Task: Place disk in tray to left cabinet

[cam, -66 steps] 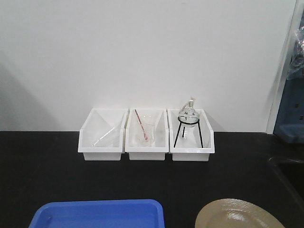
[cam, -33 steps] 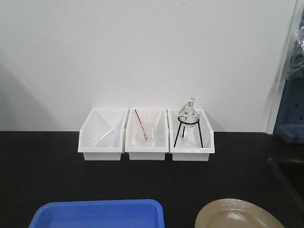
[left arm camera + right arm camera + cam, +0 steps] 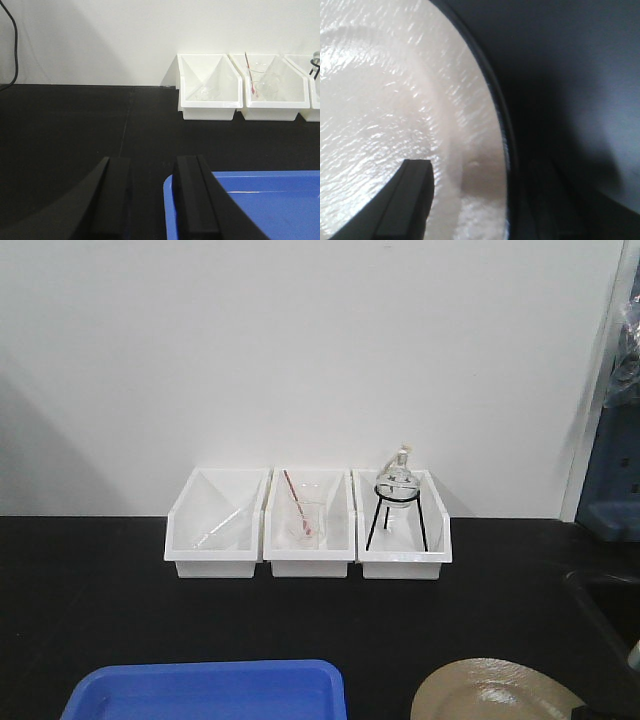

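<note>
The disk (image 3: 495, 692) lay flat on the black table (image 3: 100, 600) at the near right of the front view, partly cut off by the frame. The tray (image 3: 205, 695) sat to its left, with a strip of bare table between them, so the disk was not yet in the tray.

The right gripper (image 3: 480, 172) was low at the disk's edge with its jaws apart, straddling the rim. One finger (image 3: 410, 200) stood over the glossy beige face. The other (dim in the shadow) sat outside the thin black rim, over the table. Whether either finger touched the disk could not be told.

The left gripper (image 3: 152, 200) was raised at the tray's left end, jaws apart and holding nothing. In its wrist view the right-hand finger (image 3: 192, 200) overlapped the tray's corner rim, and the other finger was over bare table.

Farther back, three white bins (image 3: 309, 566) stood side by side against the wall (image 3: 300, 340). The right bin held a round glass flask (image 3: 397, 478) on a black tripod (image 3: 372, 525). The middle bin held a clear beaker (image 3: 305, 525) with a reddish rod in it. The left bin held some clear glassware (too faint to name).
</note>
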`<state>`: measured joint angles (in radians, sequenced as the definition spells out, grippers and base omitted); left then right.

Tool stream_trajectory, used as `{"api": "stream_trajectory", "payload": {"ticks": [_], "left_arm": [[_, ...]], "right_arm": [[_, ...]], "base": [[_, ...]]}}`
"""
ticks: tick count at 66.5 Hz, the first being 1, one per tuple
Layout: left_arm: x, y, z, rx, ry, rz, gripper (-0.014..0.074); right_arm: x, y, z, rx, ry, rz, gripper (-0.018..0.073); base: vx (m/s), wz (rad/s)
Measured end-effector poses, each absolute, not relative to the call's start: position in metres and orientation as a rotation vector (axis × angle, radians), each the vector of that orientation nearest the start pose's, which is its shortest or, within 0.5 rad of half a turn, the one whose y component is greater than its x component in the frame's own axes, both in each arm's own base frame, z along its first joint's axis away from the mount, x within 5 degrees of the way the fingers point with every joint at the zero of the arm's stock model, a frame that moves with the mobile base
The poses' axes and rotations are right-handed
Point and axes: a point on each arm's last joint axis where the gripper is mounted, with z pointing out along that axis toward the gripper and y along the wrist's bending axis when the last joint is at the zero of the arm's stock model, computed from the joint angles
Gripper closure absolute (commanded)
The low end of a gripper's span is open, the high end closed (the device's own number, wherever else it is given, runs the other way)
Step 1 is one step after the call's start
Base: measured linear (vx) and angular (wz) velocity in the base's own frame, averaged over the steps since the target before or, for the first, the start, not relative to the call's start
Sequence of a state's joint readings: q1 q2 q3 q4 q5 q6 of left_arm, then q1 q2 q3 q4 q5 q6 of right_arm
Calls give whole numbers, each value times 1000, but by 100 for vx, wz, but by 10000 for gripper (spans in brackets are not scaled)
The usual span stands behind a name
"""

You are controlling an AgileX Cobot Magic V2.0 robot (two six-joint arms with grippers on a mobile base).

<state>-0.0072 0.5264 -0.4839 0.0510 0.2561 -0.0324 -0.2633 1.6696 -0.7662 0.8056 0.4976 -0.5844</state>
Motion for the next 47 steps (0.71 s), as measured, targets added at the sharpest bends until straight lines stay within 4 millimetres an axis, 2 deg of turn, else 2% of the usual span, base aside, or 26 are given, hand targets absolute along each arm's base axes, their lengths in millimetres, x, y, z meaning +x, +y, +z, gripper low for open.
{"api": "stream_trajectory", "payload": {"ticks": [6, 17, 26, 36, 47], "left_arm": [[114, 0, 312, 12, 1782, 18, 237], [114, 0, 312, 12, 1782, 18, 237], [114, 0, 312, 12, 1782, 18, 237], [114, 0, 312, 12, 1782, 18, 237], [114, 0, 312, 12, 1782, 18, 237]], "right_arm": [[287, -43, 150, 456, 2651, 478, 176], [289, -41, 149, 445, 2645, 507, 405], [293, -40, 159, 429, 2626, 552, 566], [303, -39, 179, 363, 2586, 581, 570], [323, -41, 224, 308, 2476, 604, 568]], "base": [[0, 0], [0, 0], [0, 0], [0, 0], [0, 0]]}}
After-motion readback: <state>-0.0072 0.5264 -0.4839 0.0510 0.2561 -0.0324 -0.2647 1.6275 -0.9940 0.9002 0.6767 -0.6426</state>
